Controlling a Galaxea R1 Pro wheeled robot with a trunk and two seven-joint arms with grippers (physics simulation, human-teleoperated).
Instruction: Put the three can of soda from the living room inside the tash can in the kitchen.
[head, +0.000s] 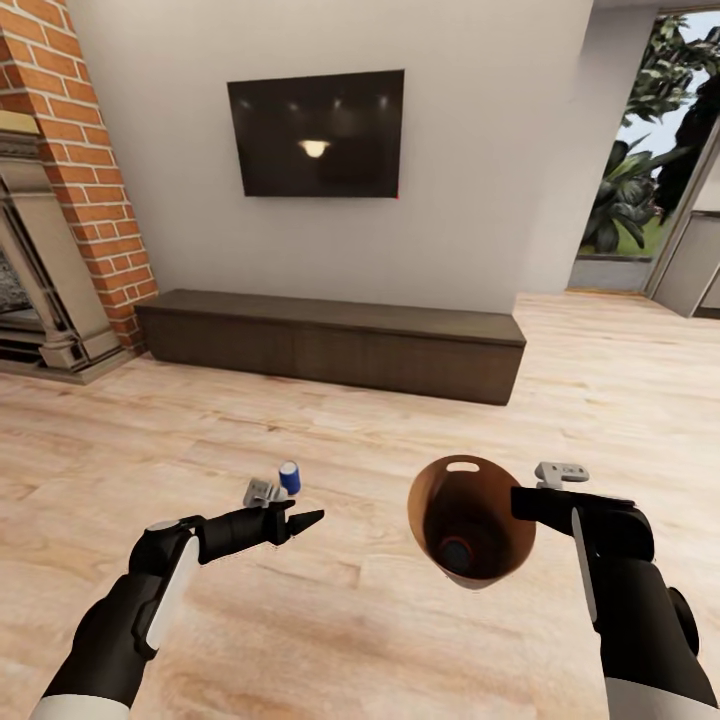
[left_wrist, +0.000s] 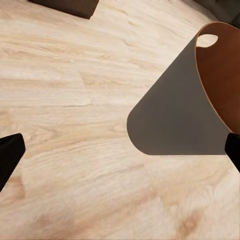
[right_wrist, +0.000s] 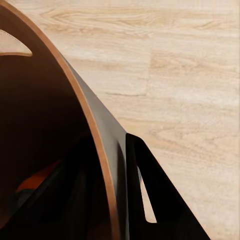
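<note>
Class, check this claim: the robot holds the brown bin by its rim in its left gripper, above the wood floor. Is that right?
Not quite. The right gripper clamps the bin rim, as the head view shows; the left gripper is empty. The bin is indeed above the wood floor.

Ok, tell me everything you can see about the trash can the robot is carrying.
The trash can is a round, tapering bin with a coppery-brown rim, a dark inside and a grey outer wall. A slot handle cut-out sits near the rim. It is held off the wood floor, tilted with its mouth facing the head camera. The right tool is clamped on its rim wall, one finger inside and one outside. Something orange lies inside, near the bottom.
</note>
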